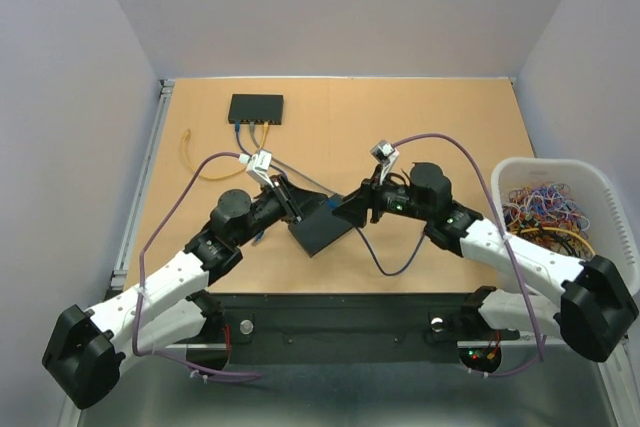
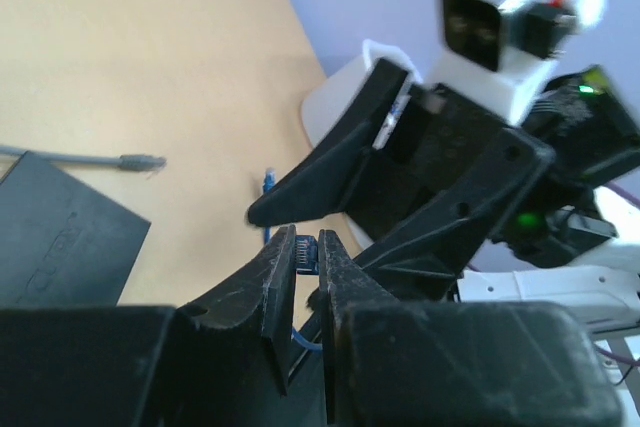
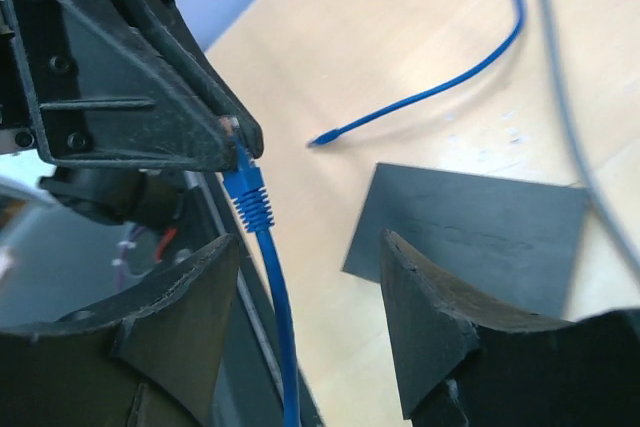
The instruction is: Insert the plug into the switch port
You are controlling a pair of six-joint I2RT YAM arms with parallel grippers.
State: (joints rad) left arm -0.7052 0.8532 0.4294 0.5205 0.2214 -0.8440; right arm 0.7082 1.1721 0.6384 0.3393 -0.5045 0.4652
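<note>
A: Left claw (image 2: 307,247)?
B: Clamped on the blue plug (image 3: 247,187), pinched right at the fingertips, lifted off the counter (image 1: 450,117).
A: Right claw (image 3: 308,247)?
B: Spread apart, gripping nothing. Facing the left claw tip to tip, with the plug's blue cable (image 3: 278,297) hanging down between its two fingers.
A: And the switch (image 1: 320,230)?
B: Flat on the counter near the middle of the near edge, well below and between both claws. Black, turned at an angle to that edge. Ports hidden in every view.
A: Plug in it?
B: No. Held in the air well above the switch, apart from it.
A: Anything else around?
B: Second switch (image 1: 255,107) by the far edge, towards the far left corner, with cables plugged in. Loose yellow cable (image 1: 190,147) near the left edge. White basket (image 1: 555,163) full of coloured cables at the right edge. Grey cable (image 2: 100,159) ending just beyond the near switch.
</note>
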